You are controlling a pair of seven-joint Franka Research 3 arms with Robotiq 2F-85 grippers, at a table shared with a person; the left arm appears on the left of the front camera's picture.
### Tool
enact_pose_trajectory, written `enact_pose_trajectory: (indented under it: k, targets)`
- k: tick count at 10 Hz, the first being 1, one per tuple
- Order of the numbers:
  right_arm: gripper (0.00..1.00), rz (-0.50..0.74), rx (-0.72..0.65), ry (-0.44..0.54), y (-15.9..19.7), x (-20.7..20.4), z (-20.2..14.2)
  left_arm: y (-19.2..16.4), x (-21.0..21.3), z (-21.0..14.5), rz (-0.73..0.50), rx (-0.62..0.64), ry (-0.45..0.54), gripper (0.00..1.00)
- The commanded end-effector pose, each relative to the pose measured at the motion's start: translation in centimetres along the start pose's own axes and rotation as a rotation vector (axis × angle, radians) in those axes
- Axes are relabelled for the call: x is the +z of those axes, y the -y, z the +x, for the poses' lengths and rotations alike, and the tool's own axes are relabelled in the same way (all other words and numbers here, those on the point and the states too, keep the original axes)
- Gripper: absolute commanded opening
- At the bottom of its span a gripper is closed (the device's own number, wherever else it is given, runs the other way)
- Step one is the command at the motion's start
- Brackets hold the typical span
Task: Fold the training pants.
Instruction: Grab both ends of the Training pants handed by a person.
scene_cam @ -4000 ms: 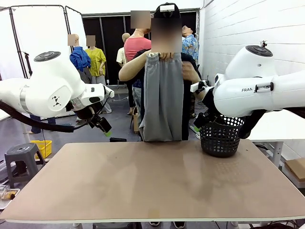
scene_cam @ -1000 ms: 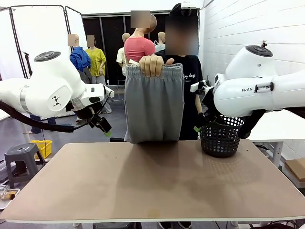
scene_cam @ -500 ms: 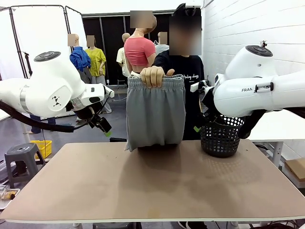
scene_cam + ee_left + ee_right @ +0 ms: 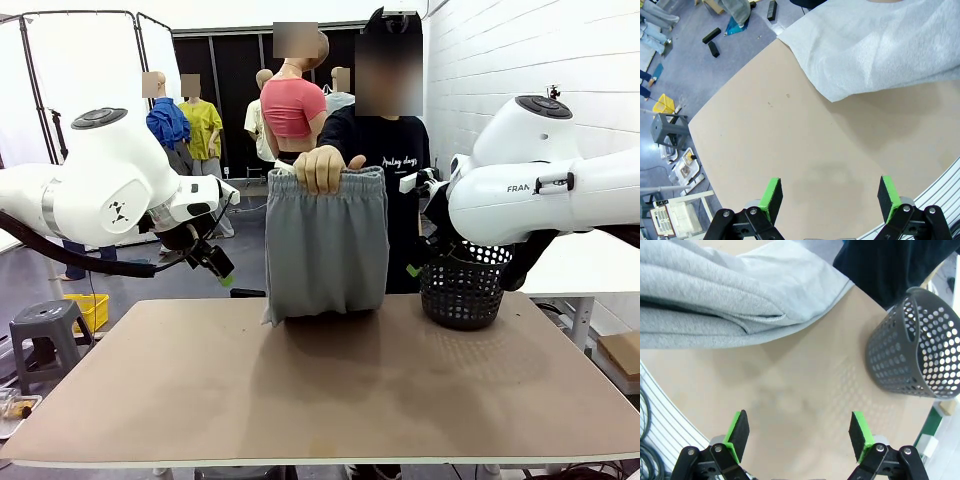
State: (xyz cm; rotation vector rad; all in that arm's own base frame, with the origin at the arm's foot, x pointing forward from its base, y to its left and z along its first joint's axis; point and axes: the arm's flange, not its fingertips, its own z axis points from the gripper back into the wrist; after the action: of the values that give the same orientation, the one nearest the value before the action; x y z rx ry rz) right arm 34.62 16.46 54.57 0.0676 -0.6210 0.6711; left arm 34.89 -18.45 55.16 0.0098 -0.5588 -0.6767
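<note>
A person at the far side holds the light grey training pants point(image 4: 326, 245) up by the gathered waistband with one hand point(image 4: 322, 166); their lower end hangs above the far part of the table. The same grey fabric point(image 4: 880, 45) hangs above the tabletop in the left wrist view, and its folds point(image 4: 715, 300) lie across the top of the right wrist view. My left gripper point(image 4: 222, 272) hangs open at the left, above the table and apart from the pants. My right gripper point(image 4: 415, 268) stands open at the right, beside the basket. Green pads point(image 4: 771, 196) point(image 4: 859, 430) are wide apart with nothing between them.
A black mesh basket point(image 4: 460, 292) point(image 4: 912, 347) stands at the table's far right. The brown tabletop point(image 4: 320, 390) stretches bare toward the near edge. A grey stool point(image 4: 38, 330) and a yellow crate point(image 4: 88, 308) sit on the floor to the left.
The person has lowered the pants, so the bottom now hangs above the table, inside its far edge. Neither arm has moved.
</note>
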Motion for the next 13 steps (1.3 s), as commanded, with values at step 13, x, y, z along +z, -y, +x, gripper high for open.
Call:
enact_pose_trajectory:
  k: [13]
  targets:
    - [1.00,0.073,0.703,0.046,5.0,-0.7,-1.2,-2.8,-1.2,-1.2,-0.210,-0.866,0.036,1.00]
